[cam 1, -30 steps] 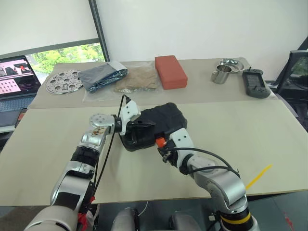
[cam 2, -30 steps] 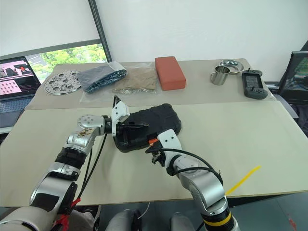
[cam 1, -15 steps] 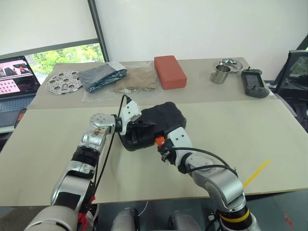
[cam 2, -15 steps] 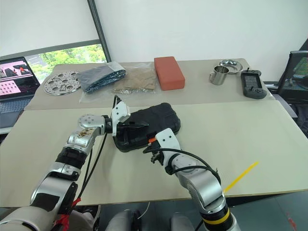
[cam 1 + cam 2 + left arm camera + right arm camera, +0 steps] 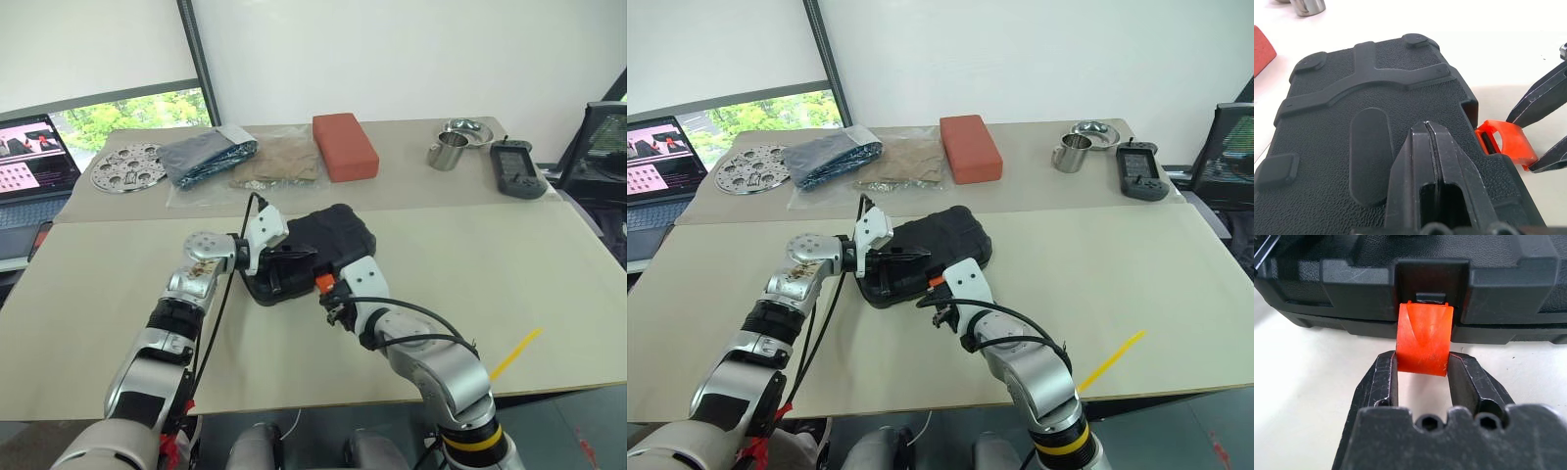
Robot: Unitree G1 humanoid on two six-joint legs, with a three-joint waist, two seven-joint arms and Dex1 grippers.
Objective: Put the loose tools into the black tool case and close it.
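Observation:
The black tool case [image 5: 328, 235] lies in the middle of the table with its lid down. My left gripper [image 5: 1426, 125] is shut and rests its tips on the textured lid near the case's middle. At the front edge, the small orange latch [image 5: 1424, 338] sticks out from its recess. My right gripper [image 5: 1423, 358] is shut on it, one finger against each side. The same latch [image 5: 321, 283] shows in the head view just ahead of my right wrist. The loose tools are out of view.
Along the far half of the table stand a red-orange block [image 5: 345, 147], a metal cup [image 5: 447, 152], a black handheld device [image 5: 517, 168], a grey bag [image 5: 206, 155] and a perforated metal disc [image 5: 127, 166]. A laptop [image 5: 29, 166] is at far left. A yellow strip [image 5: 514, 354] lies near the front right edge.

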